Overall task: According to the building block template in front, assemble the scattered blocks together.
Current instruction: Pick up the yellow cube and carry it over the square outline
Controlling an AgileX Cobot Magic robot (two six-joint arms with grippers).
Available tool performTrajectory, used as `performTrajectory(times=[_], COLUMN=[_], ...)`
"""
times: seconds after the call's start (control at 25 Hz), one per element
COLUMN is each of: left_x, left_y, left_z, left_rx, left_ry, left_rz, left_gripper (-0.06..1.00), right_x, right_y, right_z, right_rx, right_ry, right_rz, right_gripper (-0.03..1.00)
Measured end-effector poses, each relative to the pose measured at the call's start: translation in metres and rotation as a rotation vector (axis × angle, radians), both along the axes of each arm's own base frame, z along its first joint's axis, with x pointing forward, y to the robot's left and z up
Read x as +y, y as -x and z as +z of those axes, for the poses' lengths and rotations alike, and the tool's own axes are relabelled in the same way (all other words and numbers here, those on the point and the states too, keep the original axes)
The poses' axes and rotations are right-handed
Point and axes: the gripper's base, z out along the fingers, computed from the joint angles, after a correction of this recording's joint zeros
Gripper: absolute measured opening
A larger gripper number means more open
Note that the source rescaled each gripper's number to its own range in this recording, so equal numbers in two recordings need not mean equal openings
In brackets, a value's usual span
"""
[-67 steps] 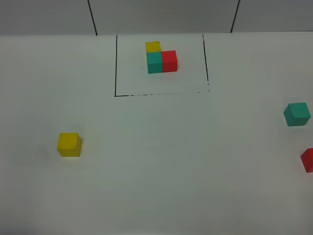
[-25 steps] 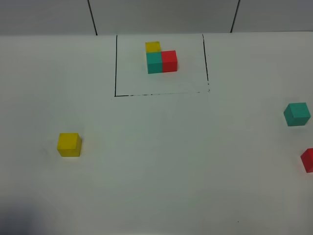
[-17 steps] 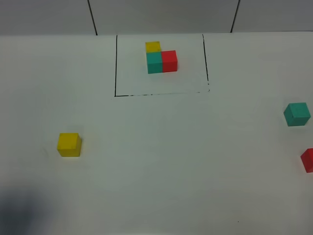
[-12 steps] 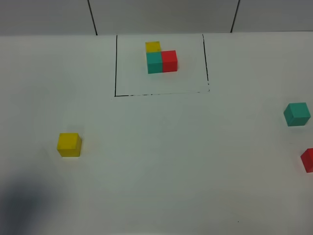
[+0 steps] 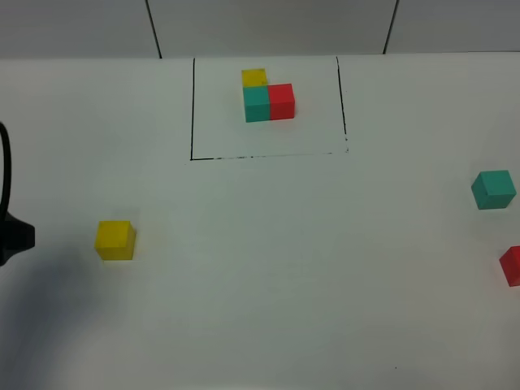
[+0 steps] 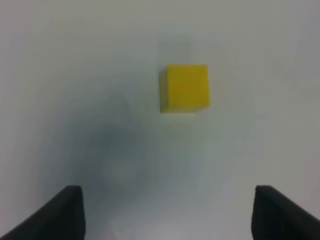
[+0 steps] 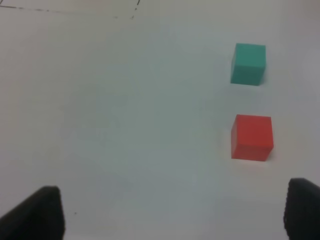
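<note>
White tabletop under a grey panelled wall

A plain matte white table (image 5: 268, 268) fills nearly the whole high view, running from the near edge back to a straight far edge. Behind it stands a pale grey wall (image 5: 268, 24), split into panels by two thin dark lines, a left seam (image 5: 154, 28) and a right seam (image 5: 391, 26), both slightly slanted. The light is soft and even, with one blurred grey shadow (image 5: 49, 317) on the table's near left

matte yellow cube (image 6: 184, 87), smooth white table (image 5: 268, 268)
</note>
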Motion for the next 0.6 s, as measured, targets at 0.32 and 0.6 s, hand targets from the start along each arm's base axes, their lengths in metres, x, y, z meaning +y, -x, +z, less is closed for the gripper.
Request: performTrajectory(times=[0.32, 0.6], left_x=[-0.014, -0.033], left_y=[-0.048, -0.077], left_z=[0.012, -0.008], left_rx=[0.149, 0.25], left_ry=[-0.025, -0.191], left_rz=[-0.061, 0.031], left_gripper=[0.64, 0.64], right_x=[0.0, 0.0], right_y=[0.0, 0.0], right_z=[0.0, 0.0], right_rx=[0.0, 0.0], right_ry=[0.0, 0.0], right_rz=[0.0, 0.0], right_gripper=[0.77, 0.77])
